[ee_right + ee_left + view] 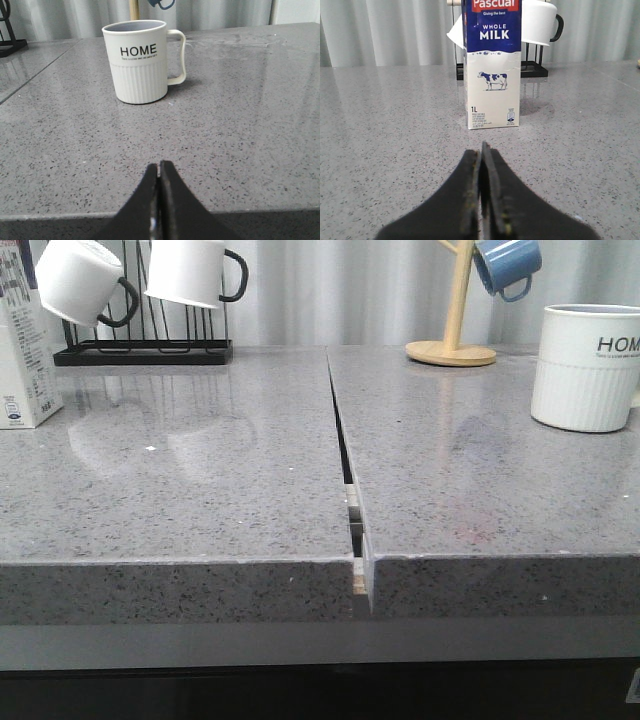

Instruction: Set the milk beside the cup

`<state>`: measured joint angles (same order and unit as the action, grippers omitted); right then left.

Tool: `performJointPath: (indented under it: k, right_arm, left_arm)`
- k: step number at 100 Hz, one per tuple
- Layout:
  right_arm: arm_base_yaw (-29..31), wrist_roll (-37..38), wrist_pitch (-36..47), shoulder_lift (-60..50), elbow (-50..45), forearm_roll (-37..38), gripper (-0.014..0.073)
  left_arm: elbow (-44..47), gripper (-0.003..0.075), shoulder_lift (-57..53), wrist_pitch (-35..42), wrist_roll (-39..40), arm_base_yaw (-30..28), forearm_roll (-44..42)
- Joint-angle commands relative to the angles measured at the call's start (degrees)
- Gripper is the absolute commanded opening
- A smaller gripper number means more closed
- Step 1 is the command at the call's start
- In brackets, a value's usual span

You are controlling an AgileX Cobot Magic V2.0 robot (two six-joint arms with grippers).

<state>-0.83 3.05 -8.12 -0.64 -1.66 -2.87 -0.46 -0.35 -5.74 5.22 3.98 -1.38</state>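
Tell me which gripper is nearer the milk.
Left. The left gripper, shut, faces the milk across bare counter; the right gripper faces the cup at the far side.

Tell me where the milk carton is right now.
The milk carton stands upright at the far left edge of the front view, on the left countertop slab beside the black mug rack, across the seam from the HOME cup.

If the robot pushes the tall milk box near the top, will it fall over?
Probably. The milk carton stands tall on a narrow base, so a high push would likely tip it. The grey counter looks smooth and shiny, so a low push might slide it instead. Its cardboard walls may dent under a hard squeeze.
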Motion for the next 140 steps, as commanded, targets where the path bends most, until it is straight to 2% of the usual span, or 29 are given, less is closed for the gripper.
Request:
performJointPath:
  k: [1, 43, 58, 77, 109, 140]
  right_arm:
    - [-0.14, -0.18, 4.91, -0.87, 1.12, 0.75, -0.0121]
    - [-0.14, -0.18, 7.05, -0.69, 1.95, 0.7, -0.0121]
    - [-0.14, 0.13, 3.59, 1.5, 5.97, 0.36, -0.0121]
    - [-0.14, 0.47, 0.93, 10.55, 13.37, -2.89, -0.0121]
    - [-0.03, 0.47, -7.29, 30.51, 27.32, -3.07, -0.0121]
    - [-0.03, 0.47, -2.62, 40.88, 28.7, -2.4, -0.0111]
  left_arm:
    - [2.9, -0.0021, -1.76, 4.34, 0.46, 0.21, -0.04]
    - [2.9, -0.0021, -1.76, 4.34, 0.46, 0.21, -0.04]
    - [2.9, -0.0021, -1.76, 4.34, 0.46, 0.21, -0.04]
    - [2.9, -0.0021, -1.76, 4.34, 0.46, 0.21, -0.04]
    - [2.9, -0.0021, -1.76, 4.34, 0.46, 0.21, -0.04]
    - [2.9, -0.0021, -1.76, 4.34, 0.46, 0.21, -0.04]
